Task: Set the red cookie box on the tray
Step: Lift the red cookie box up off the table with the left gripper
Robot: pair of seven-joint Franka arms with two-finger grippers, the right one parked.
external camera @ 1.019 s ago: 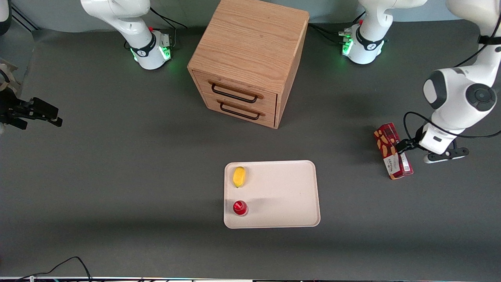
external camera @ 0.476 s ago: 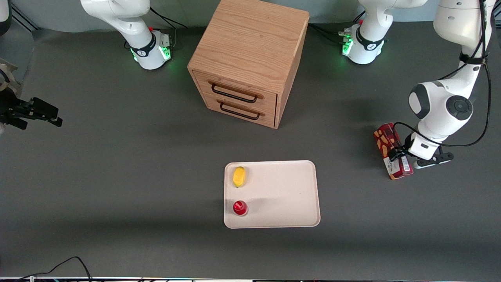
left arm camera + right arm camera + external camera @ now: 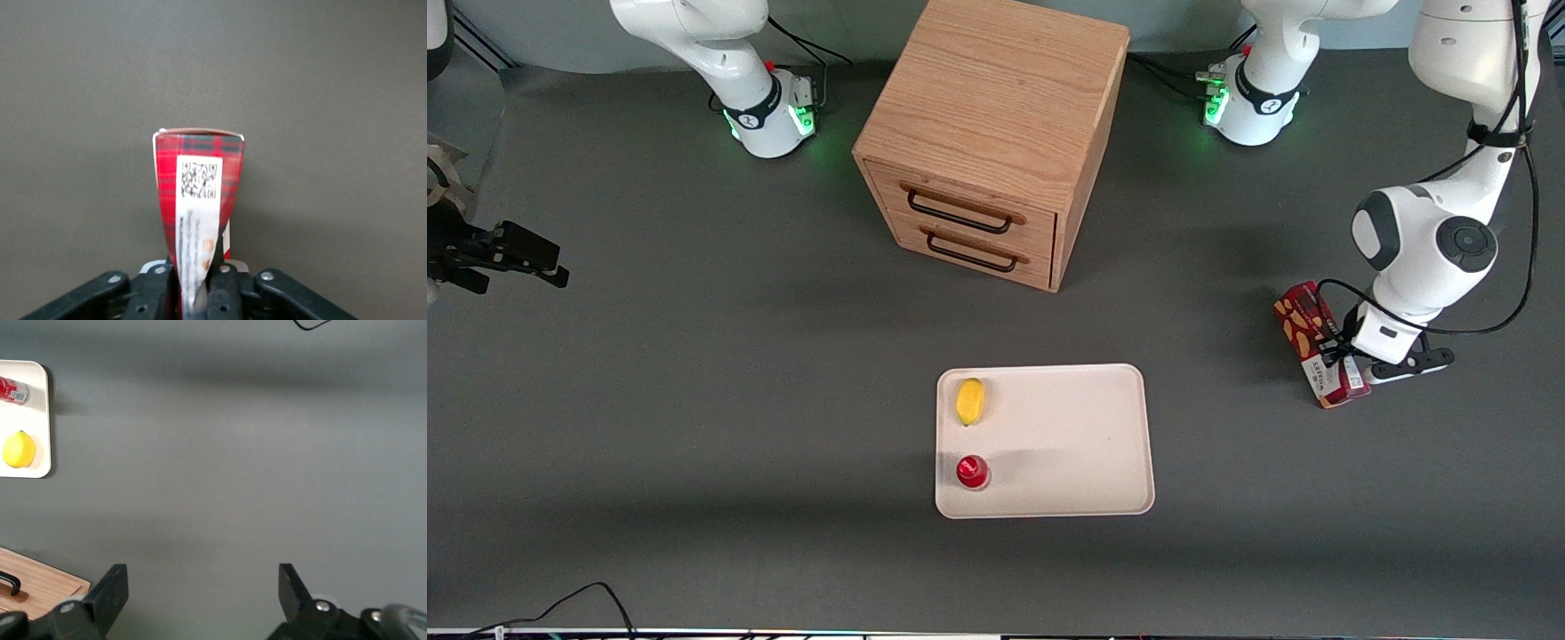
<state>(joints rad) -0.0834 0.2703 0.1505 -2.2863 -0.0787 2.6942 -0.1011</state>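
Observation:
The red cookie box point(image 3: 1302, 320) is a long slim dark-red carton with cookie pictures, toward the working arm's end of the table. My left gripper point(image 3: 1337, 350) is shut on the box near its white label end. In the left wrist view the two black fingers point(image 3: 227, 293) press both sides of the red cookie box point(image 3: 199, 183), whose tartan end with a QR label points away from the gripper point(image 3: 193, 297). The cream-white tray point(image 3: 1067, 444) lies in the middle of the table, nearer to the front camera than the drawers and well apart from the box.
A yellow lemon point(image 3: 970, 401) and a small red can point(image 3: 972, 471) sit on the tray along its edge toward the parked arm. A wooden two-drawer cabinet point(image 3: 996, 133) stands farther from the camera than the tray. Dark grey mat covers the table.
My gripper came down from above the box onto its label end and closed on it. The box has shifted slightly. Tray, lemon and can are unmoved.

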